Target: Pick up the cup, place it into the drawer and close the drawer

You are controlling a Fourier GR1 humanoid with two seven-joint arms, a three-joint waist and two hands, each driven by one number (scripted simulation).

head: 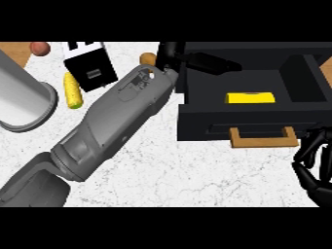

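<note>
Resting in open black drawer point(254, 118): yellow cup point(251, 97).
Black left hand point(190, 59) is seen apart at rear-left rim; pose cannot be told.

- The left forearm point(114, 119) is a grey, tapering shell with flat faces and rounded edges.
- Thin seams outline inset panels along its length.
- Near the wrist the shell turns paler and carries a few small round white marks.
- At its lower end a darker grey, blockier elbow segment point(32, 187) joins on.
- The left hand point(170, 53) is black.
- The right hand point(318, 175) is glossy black, made of slim, rounded links with pale highlights.
</note>
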